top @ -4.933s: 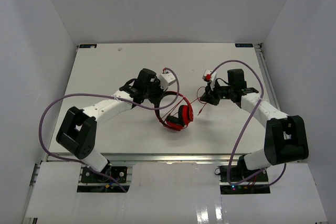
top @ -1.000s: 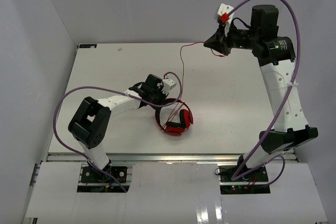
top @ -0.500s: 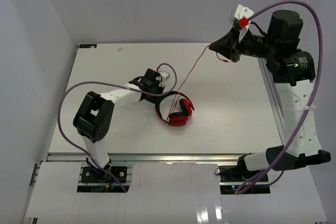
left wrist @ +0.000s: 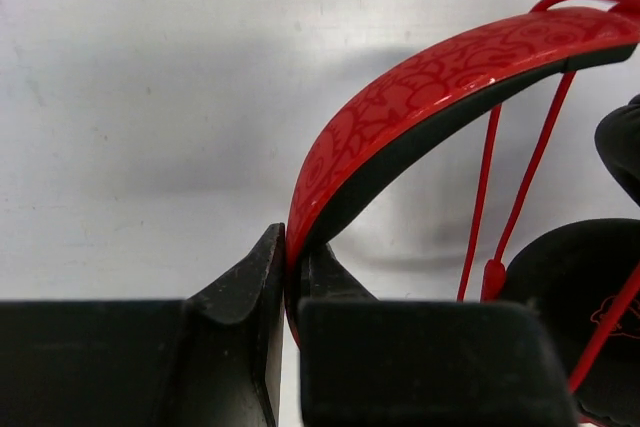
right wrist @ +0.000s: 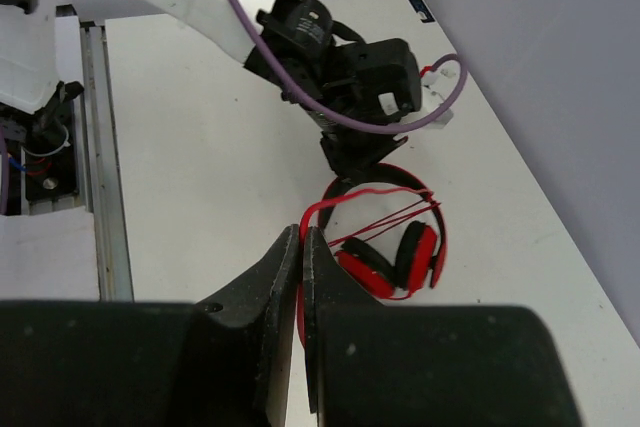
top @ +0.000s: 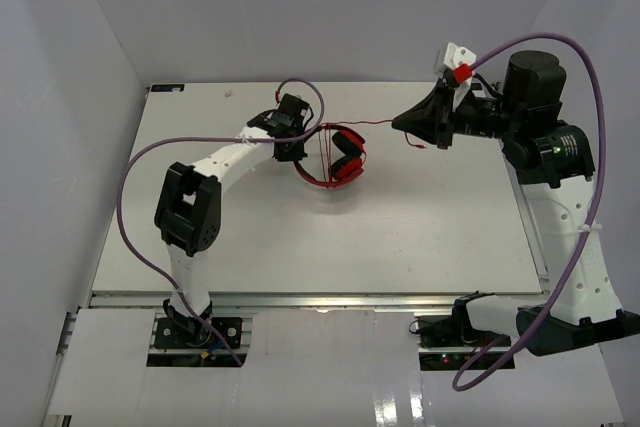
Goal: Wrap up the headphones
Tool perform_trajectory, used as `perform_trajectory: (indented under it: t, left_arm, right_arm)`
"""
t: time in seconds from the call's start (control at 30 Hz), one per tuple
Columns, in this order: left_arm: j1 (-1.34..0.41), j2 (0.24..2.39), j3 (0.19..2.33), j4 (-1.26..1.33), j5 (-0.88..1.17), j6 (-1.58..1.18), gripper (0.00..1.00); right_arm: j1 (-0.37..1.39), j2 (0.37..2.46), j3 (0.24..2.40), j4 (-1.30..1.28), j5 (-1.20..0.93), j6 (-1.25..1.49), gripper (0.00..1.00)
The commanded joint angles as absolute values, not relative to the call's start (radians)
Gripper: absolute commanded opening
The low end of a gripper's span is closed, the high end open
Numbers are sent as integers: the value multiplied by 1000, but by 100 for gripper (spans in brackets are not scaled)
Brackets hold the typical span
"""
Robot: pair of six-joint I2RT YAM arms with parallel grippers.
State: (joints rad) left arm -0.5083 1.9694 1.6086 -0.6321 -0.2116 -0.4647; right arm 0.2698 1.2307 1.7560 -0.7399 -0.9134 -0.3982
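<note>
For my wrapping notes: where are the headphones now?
Top view: the headphones are toward the far middle of the table, headband pinched in the left hand.

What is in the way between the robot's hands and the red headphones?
Nothing visible. The left gripper clamps the headphones by the headband, and the right gripper pinches their red cable, which runs free through the air between them.

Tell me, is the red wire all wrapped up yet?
Only partly. A few strands of the cable cross the headphones; the rest stretches to the right gripper, shut on it.
</note>
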Motion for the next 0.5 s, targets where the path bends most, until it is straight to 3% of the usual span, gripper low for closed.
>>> perform_trajectory:
  t: [0.0,0.47]
  left_arm:
    - [-457,2009,1782,-814,-298,-710,0]
    - [-318,1935,1924,-862,-237,-852,0]
  right_arm:
    - [278,1141,1653,-632,-994,-346,8]
    - [311,878,1211,-627,-1077,-497,8]
